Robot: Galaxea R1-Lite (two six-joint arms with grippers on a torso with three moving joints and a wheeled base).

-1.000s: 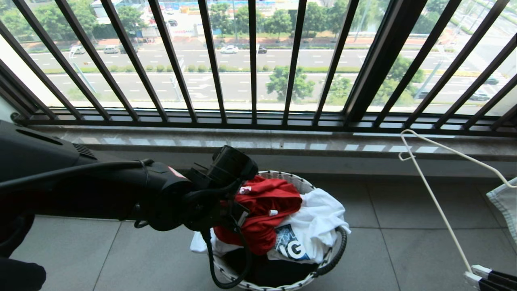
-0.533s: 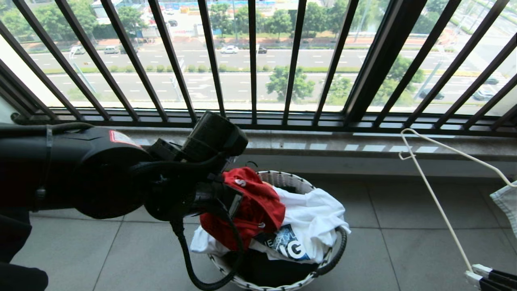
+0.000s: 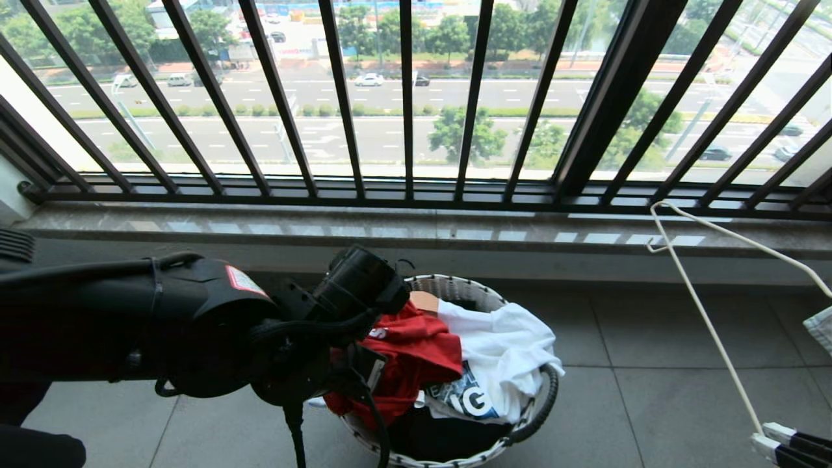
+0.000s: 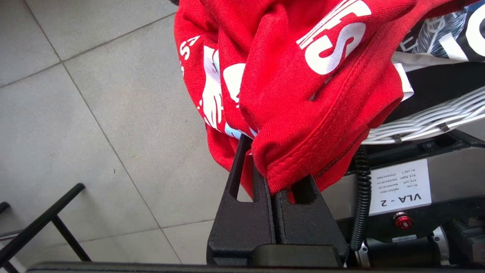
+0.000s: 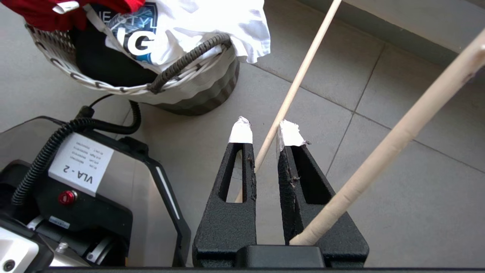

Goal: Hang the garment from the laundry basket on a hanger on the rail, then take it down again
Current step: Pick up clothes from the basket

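Note:
The red garment [image 3: 416, 351] lies bunched on the left side of the laundry basket [image 3: 455, 283], and part of it hangs past the rim. My left gripper [image 4: 271, 167] is shut on a hemmed fold of the garment [image 4: 303, 94]; in the head view the black wrist hides its fingers. The thin white hanger [image 3: 702, 312] stands slanted at the far right. My right gripper [image 5: 265, 131] is closed on the hanger [image 5: 295, 81], whose rod runs between the white-taped fingertips [image 5: 240, 131]. The rail is out of view.
A white printed T-shirt [image 3: 507, 351] and a black garment [image 3: 442, 435] fill the rest of the basket. The dark barred window railing [image 3: 406, 130] and a stone sill [image 3: 455, 227] stand just behind. My base [image 5: 75, 182] is close beside the basket. Grey tiled floor surrounds it.
My left arm rose, then sank again while the wrist rolled. It pulled the red garment toward the basket's left edge. The right arm and hanger hardly moved.

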